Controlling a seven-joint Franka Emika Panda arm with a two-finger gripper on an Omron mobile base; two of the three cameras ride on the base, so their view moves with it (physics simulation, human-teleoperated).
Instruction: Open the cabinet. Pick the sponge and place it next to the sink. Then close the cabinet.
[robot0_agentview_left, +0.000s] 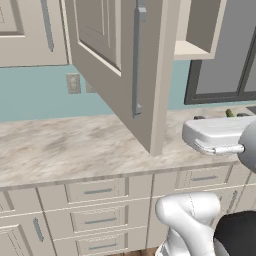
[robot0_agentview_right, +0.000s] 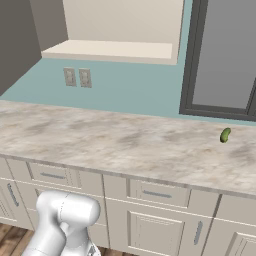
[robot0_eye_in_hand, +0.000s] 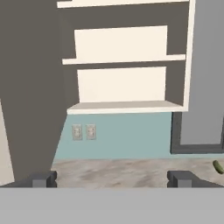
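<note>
Cabinet (robot0_agentview_left: 150, 75) door stands swung wide open, jutting out over the counter (robot0_agentview_left: 65, 145); its long grey bar handle (robot0_agentview_left: 136, 65) runs vertically down the raised-panel face in the left base view. From the hand view the gripper (robot0_eye_in_hand: 112, 179) sits low, its two dark fingertips (robot0_eye_in_hand: 43, 179) set far apart at either side of the view with nothing between them, so the jaws are spread and hold nothing. Part of the white arm (robot0_agentview_left: 215, 135) reaches across the right of the left base view, above the counter's front edge.

Below the counter run rows of beige drawers (robot0_agentview_left: 97, 191) with short horizontal handles. The marbled worktop stretches back to a pale blue-green wall. On the counter to the right, near the wall, lies a small green pickle-like thing (robot0_agentview_right: 225, 135), also seen at the right edge of the hand view (robot0_eye_in_hand: 217, 166).

On the wall, two outlet plates (robot0_agentview_right: 77, 77) sit side by side beneath the open cabinet. Farther up, the cabinet interior shows pale shelves (robot0_eye_in_hand: 122, 59) stacked one above another; no sponge can be made out on them. A dark-framed window (robot0_agentview_right: 225, 60) stands just to the right of the cabinet.
</note>
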